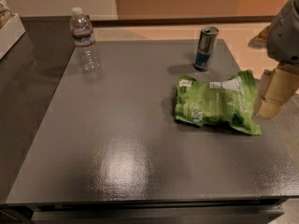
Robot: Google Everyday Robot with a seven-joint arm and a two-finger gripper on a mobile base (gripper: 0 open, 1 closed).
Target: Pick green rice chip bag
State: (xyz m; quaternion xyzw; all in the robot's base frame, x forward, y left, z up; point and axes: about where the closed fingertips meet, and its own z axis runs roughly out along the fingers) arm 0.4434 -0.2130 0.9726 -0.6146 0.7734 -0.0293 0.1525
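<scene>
The green rice chip bag [216, 104] lies flat on the grey table [117, 139], right of centre, with white label patches along its top edge. My gripper [270, 107] hangs at the right edge of the view, just to the right of the bag's right end and well above the table. It holds nothing that I can see. The grey arm housing [285, 31] is above it.
A blue-silver drink can [205, 48] stands just behind the bag. A clear plastic water bottle [84, 38] stands at the back left. A white box [9, 31] sits at the far left edge. The table's right edge runs beneath the gripper.
</scene>
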